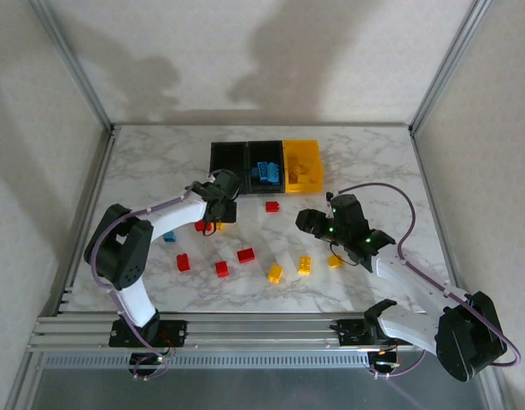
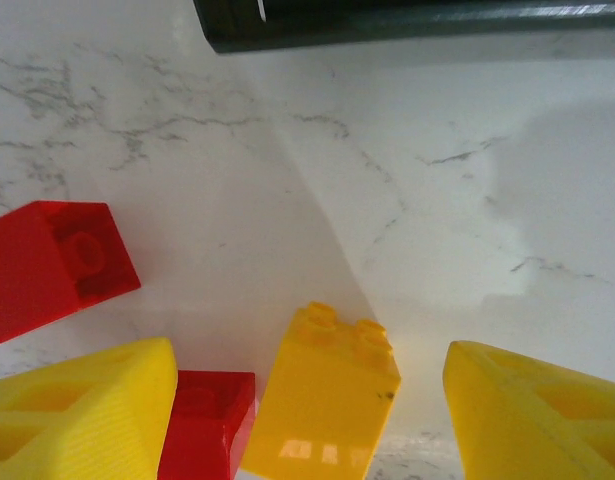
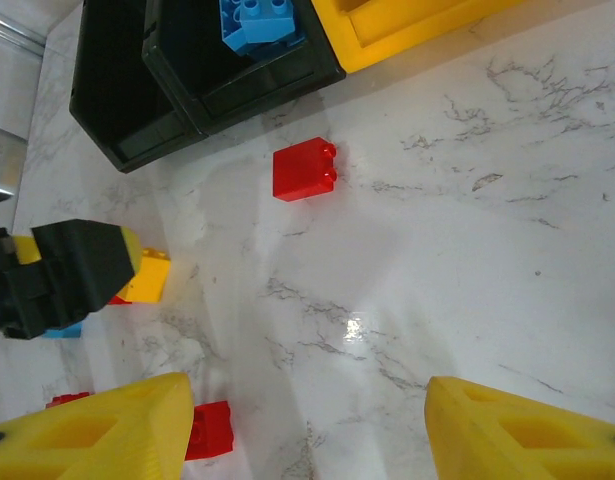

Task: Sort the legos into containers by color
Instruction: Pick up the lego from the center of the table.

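Left pincer [image 2: 305,365] stands open astride a yellow lego [image 2: 327,410] on the desk [image 3: 467,230]. Right pincer [image 3: 307,400] hangs open, gripping nothing.

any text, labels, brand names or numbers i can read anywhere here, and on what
None can be read.
The legos, the containers and the marble table show no legible word, label, brand, number or sign; any moulded marks on the studs are too small to tell.
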{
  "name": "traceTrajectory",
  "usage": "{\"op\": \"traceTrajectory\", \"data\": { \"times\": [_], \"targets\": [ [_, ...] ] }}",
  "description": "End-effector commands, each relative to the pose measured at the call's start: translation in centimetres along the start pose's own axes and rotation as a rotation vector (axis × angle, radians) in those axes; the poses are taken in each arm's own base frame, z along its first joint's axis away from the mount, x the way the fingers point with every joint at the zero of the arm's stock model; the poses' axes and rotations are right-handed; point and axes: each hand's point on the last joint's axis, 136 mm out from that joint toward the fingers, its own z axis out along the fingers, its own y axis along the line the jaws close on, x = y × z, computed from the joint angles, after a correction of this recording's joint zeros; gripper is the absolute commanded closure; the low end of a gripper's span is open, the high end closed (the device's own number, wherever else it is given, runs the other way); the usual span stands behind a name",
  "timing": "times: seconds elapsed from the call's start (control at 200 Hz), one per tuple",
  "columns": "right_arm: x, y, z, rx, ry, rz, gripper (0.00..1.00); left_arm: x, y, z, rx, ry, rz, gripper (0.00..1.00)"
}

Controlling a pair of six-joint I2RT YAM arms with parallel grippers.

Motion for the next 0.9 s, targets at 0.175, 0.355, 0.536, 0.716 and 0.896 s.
{"op": "traceTrajectory", "data": {
  "times": [0.175,0.355,0.536,0.716,0.896],
  "targets": [
    [0.0,-0.3,0.2,0.014,-0.016,-0.004,0.37,1.0,-0.2,1.5,0.002,0.04,0.026,0.39],
    [0.0,-0.2,0.6,0.013,-0.009,-0.001,0.37,1.7,-0.8,1.6,0.025,0.063,0.036,0.52],
    [-0.7,0.5,0.9,0.007,-0.006,-0.017,0.37,2.0,-1.9,1.6,0.054,0.081,0.047,0.62],
    [-0.5,0.0,0.3,0.018,-0.02,-0.011,0.37,1.8,-3.1,1.4,0.071,0.079,0.062,0.73],
    [-0.2,-0.5,-0.2,0.028,-0.029,0.001,0.37,0.3,-4.0,-0.3,0.103,0.039,0.052,0.77]
  ]
}}
